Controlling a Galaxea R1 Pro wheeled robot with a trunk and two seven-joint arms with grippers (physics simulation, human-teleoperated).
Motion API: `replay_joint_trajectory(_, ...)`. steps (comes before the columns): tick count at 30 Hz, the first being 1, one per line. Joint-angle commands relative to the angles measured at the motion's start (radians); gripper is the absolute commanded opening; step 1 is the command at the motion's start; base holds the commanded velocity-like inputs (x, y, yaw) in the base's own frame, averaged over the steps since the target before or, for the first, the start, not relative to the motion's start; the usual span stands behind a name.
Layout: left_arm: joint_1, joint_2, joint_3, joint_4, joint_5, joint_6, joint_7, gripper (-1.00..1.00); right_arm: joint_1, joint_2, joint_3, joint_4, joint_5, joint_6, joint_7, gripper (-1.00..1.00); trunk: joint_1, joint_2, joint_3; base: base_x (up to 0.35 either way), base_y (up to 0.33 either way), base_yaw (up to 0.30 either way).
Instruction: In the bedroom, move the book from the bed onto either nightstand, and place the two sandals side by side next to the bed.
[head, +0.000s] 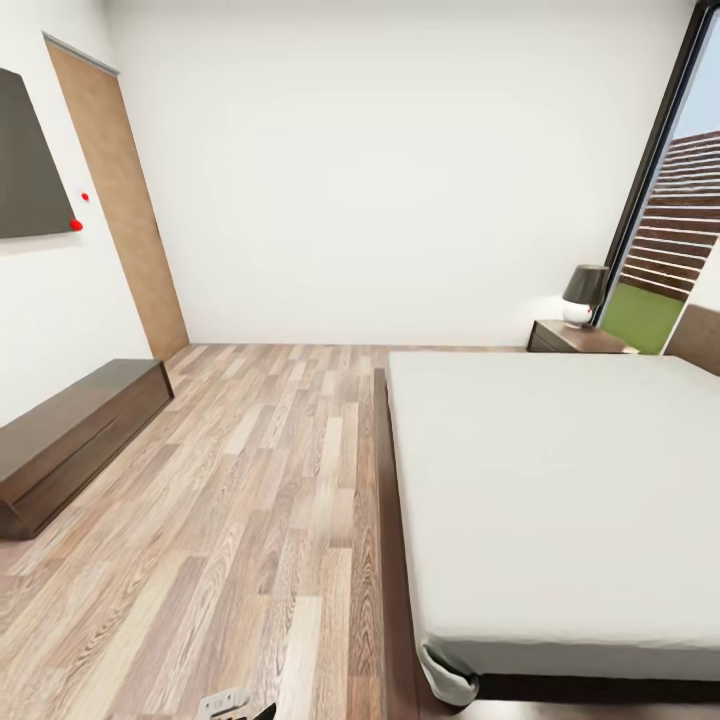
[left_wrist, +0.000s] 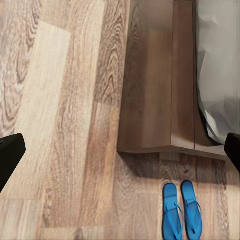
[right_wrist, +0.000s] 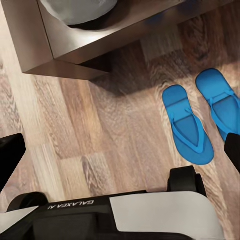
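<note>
Wood-plank floor (head: 250, 480) lies open between the long dark bench (head: 70, 440) on my left and the bed (head: 560, 480) on my right, whose frame corner (left_wrist: 150, 145) juts near the two sandals (left_wrist: 182, 210), my own base (right_wrist: 150, 215) just beside them.

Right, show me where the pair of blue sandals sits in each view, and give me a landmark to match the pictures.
Head view: the sandals aren't in it.
Left wrist view: sandals side by side on the wood floor, just off the bed frame corner.
Right wrist view: sandals side by side on the floor, close to the robot's base.
Shared landmark: the bed frame's dark corner, under the mattress corner.
</note>
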Motion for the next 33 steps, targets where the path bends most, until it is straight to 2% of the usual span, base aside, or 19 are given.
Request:
replay_joint_trajectory(1,-0.001,0.000,-0.002,0.002,0.010,0.000,-0.006,1.00,-0.002,0.000,-0.005,0.004,-0.004,-0.001,0.005,1.00,-0.004,0.007,0.002,0.000,0.000,0.000)
replay_joint_trajectory(6,-0.001,0.000,-0.002,0.002,0.010,0.000,-0.006,1.00,-0.001,0.000,-0.005,0.004,-0.004,-0.001,0.005,1.00,-0.023,0.042,0.018,0.000,0.000,-0.001)
replay_joint_trajectory(15,-0.001,0.000,-0.002,0.002,0.010,0.000,-0.007,1.00,-0.001,0.000,-0.005,0.002,-0.005,-0.001,0.005,1.00,-0.023,0.042,0.019,0.000,0.000,-0.101)
replay_joint_trajectory(33,-0.001,0.002,-0.002,0.002,0.010,0.000,-0.010,1.00,-0.001,0.000,-0.005,0.002,-0.005,-0.001,0.005,1.00,-0.023,0.042,0.027,0.000,0.000,-0.222)
